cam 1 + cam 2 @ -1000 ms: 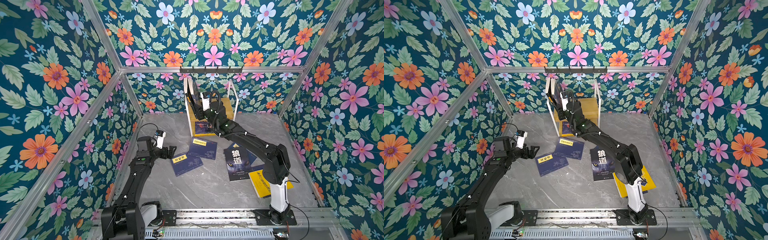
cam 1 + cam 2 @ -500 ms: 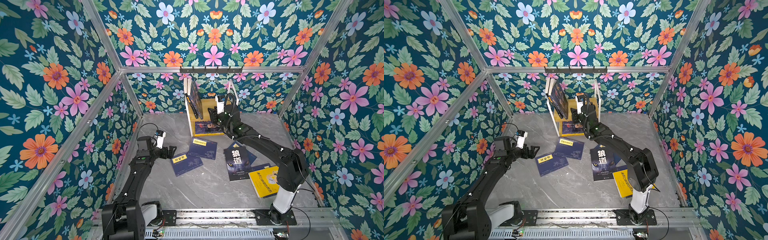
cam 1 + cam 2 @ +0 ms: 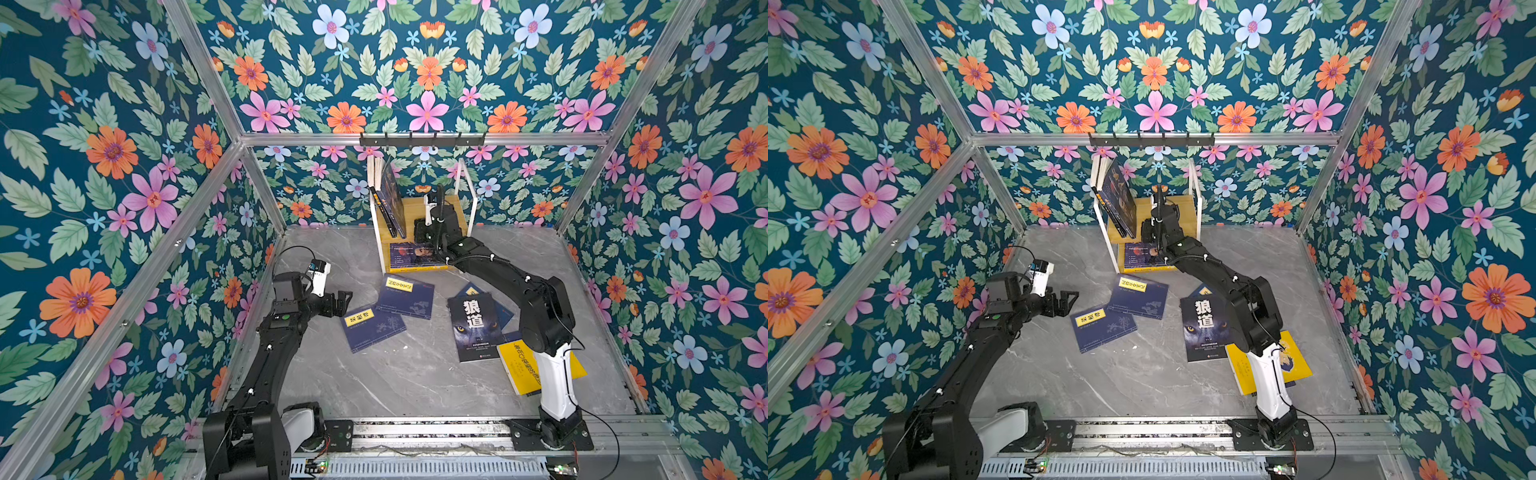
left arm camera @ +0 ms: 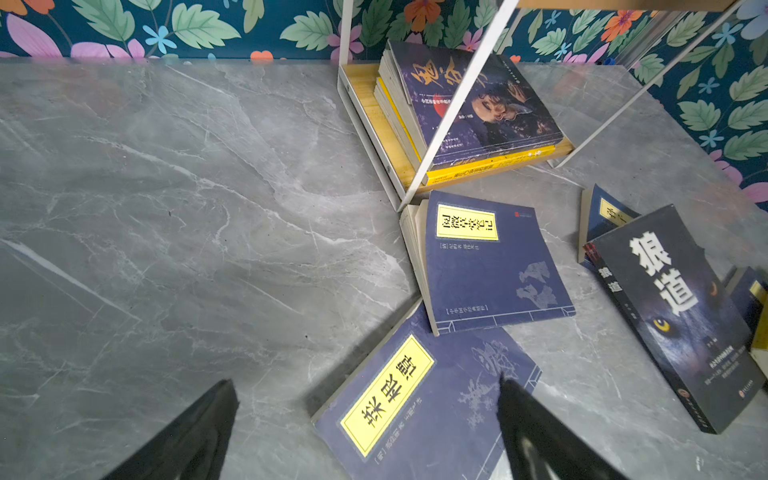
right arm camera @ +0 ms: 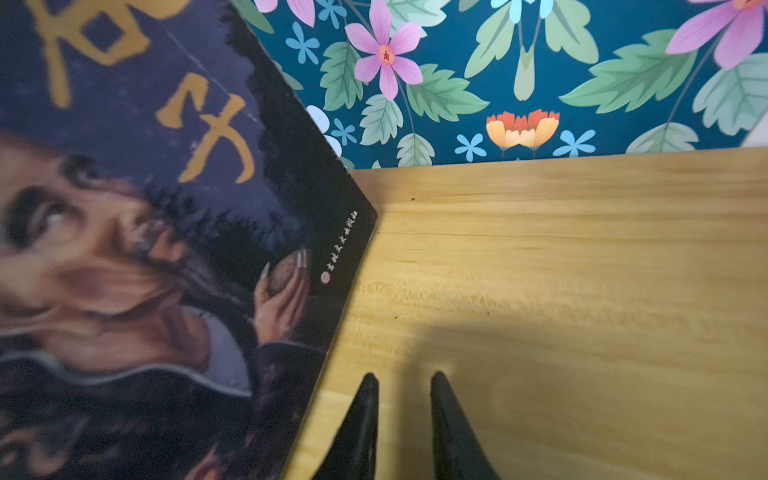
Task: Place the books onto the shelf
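Note:
The shelf (image 3: 411,208) stands against the back wall. On its upper board several books (image 3: 392,195) lean to the left, the outermost showing an old man's face (image 5: 145,249). My right gripper (image 5: 403,378) hovers over the bare board (image 5: 540,270) beside that book, its jaws a narrow gap apart with nothing between them. A flat stack (image 4: 478,104) fills the lower tier. Two navy books (image 3: 374,328) (image 3: 405,295) lie on the floor. My left gripper (image 4: 365,390) hangs open above the nearer navy book (image 4: 415,407). The wolf book (image 3: 476,324) and a yellow book (image 3: 519,365) lie under the right arm.
A black hook rail (image 3: 422,141) runs along the back frame above the shelf. Floral walls close in the grey marble floor (image 3: 395,382) on three sides. Another navy book (image 4: 602,216) lies partly under the wolf book.
My right gripper has drawn away to the right from the books on the upper board, leaving them leaning, and its jaws have narrowed. The left arm has not moved.

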Controlling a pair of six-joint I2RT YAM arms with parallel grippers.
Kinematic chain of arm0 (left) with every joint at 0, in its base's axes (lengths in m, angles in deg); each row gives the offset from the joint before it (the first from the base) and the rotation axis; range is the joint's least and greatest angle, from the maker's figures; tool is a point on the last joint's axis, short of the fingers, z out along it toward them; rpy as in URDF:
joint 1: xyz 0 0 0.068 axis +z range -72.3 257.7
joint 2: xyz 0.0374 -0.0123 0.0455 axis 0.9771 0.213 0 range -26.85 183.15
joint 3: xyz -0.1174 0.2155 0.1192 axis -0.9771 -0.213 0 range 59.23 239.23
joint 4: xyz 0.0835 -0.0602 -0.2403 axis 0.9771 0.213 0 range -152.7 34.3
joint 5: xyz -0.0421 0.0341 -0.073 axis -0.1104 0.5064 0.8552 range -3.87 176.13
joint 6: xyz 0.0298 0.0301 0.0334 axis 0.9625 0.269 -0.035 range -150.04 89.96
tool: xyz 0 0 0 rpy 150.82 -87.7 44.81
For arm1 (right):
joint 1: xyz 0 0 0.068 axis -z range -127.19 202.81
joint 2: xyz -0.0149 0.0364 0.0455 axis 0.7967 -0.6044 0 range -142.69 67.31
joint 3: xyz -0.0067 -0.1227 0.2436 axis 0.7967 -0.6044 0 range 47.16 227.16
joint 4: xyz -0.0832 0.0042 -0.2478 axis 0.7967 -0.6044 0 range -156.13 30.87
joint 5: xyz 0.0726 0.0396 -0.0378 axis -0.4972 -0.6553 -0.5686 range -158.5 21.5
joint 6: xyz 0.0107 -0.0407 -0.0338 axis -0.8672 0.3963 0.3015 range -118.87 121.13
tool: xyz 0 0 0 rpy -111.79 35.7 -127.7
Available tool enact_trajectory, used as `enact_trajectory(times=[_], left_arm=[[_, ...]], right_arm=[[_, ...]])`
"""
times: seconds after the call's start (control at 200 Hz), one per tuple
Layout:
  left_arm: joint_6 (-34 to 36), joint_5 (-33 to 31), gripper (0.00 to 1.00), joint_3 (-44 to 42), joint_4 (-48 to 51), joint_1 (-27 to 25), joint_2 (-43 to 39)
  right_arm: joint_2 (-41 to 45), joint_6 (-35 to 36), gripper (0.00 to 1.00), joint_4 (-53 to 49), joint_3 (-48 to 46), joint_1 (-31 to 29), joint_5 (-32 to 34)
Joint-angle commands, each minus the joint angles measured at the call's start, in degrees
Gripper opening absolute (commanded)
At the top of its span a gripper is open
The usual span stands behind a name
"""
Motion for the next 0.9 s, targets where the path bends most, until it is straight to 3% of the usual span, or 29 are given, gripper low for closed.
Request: enact_trajectory(times=[0.0, 0.24, 0.895], left_arm=[[0.58, -0.12, 1.0, 0.23, 0.06, 0.05, 0.14], [0.21, -0.02, 1.0, 0.34, -0.34, 0.05, 0.44], [0.13, 0.55, 1.0, -0.15, -0.75, -0.06, 0.29]], right_arm=[[-2.05, -2.59, 0.23, -2.35, 3.3, -0.07, -0.79], [-5.36, -6.05, 0.22, -3.17, 6.1, -0.91, -1.53], [-9.81, -7.14, 0.22, -4.45, 11.73, -2.55, -0.82]])
